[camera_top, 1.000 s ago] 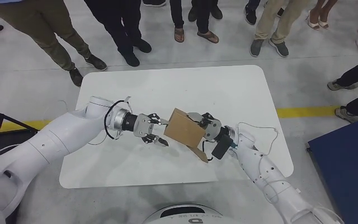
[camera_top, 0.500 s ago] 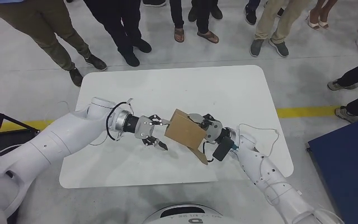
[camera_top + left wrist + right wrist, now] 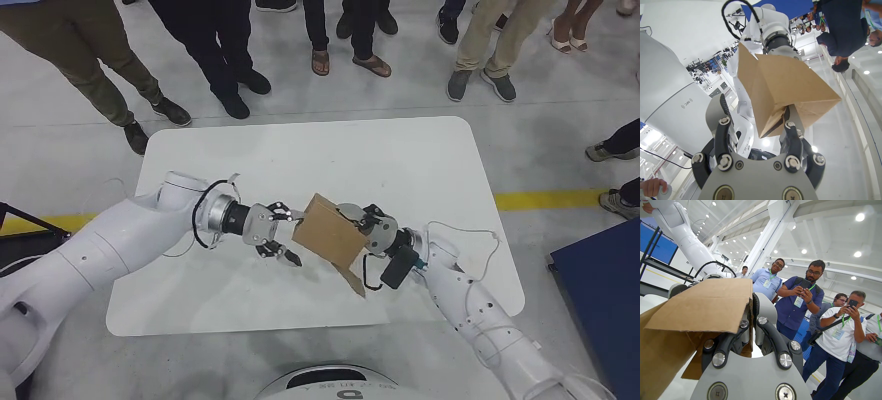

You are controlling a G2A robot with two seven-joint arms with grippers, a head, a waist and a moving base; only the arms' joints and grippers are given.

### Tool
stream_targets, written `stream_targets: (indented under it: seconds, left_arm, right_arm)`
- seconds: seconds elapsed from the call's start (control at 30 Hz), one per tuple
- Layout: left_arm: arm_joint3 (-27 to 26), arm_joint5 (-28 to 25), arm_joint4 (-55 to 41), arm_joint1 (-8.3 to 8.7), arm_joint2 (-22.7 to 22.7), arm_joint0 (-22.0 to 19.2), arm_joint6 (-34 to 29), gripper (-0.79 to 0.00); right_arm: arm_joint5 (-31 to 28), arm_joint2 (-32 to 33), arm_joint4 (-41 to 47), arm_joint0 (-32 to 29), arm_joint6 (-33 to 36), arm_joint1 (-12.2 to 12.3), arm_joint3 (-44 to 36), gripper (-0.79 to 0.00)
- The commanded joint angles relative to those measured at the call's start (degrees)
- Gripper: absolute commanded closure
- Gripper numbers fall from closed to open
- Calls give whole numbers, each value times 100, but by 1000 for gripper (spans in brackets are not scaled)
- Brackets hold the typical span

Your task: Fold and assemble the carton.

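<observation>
Jaws first, from above: my left gripper (image 3: 290, 237) stands wide open at the left end of the carton (image 3: 328, 232), the finger nearer the far edge touching the cardboard and the other clear of it; my right gripper (image 3: 360, 225) is closed on the carton's right end. The brown carton hangs tilted between the two, off the white table (image 3: 420, 160), over its middle and a little toward the near edge; a loose flap (image 3: 356, 280) juts from the carton's right end toward that near edge.

From the left wrist: my left gripper (image 3: 755, 104) has its fingers spread well apart and clamps nothing; one finger (image 3: 794, 118) touches the carton (image 3: 787, 81) at its nearest corner, its tip hidden behind cardboard; the other finger (image 3: 724, 106) stands apart from the box.

From the right wrist: my right gripper (image 3: 751, 311) is pinched tight on a wall of the carton (image 3: 702, 289); one finger (image 3: 763, 306) lies against the outside of that wall; the other is mostly hidden under a folded flap (image 3: 696, 313) that lies across the end facing me; whether that inner finger presses the wall fully, I cannot tell.
</observation>
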Motion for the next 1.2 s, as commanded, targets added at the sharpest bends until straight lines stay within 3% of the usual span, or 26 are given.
stream_targets:
  seconds: [0.0, 0.03, 0.33, 0.43, 0.53, 0.57, 0.63, 0.7, 0.9, 0.97, 1.17]
  left_arm:
    - [149, -122, -43, 67, 0, -3, -122, -742]
    - [208, -194, -87, 114, -1, 8, -194, -785]
    - [653, -831, -429, 621, -345, 133, -830, -785]
    - [899, -1228, -844, 711, -589, 360, -1084, -785]
    - [899, -1228, -844, 711, -589, 360, -1084, -785]
    - [899, -1228, -844, 711, -589, 360, -1084, -785]
    - [899, -1228, -844, 711, -589, 360, -1084, -785]
    - [899, -1228, -844, 711, -589, 360, -1084, -785]
    - [899, -1228, -844, 711, -589, 360, -1084, -785]
    - [899, -1228, -844, 711, -589, 360, -1084, -785]
    - [899, -1228, -844, 711, -589, 360, -1084, -785]
  right_arm:
    - [-3, 16, -6, -5, -8, 8, 10, 0]
    - [-3, 30, -4, -7, -11, 13, 19, 0]
    - [-54, 205, -71, -22, 169, 71, 44, 0]
    - [-54, 205, -71, -22, 169, 71, 44, 0]
    - [-54, 205, -71, -22, 169, 71, 44, 0]
    - [-3, 169, -426, 35, 440, 82, 52, 0]
    - [176, -129, -2226, 334, 1742, 110, -15, 0]
    - [-237, -321, -2078, 600, 1455, 68, -38, 0]
    - [-1031, -765, -5078, 1560, 2081, 214, -231, 0]
    - [-1297, -747, -5437, 1676, 2064, 269, -469, 0]
    - [-1326, -722, -5435, 1677, 2079, 277, -510, 0]
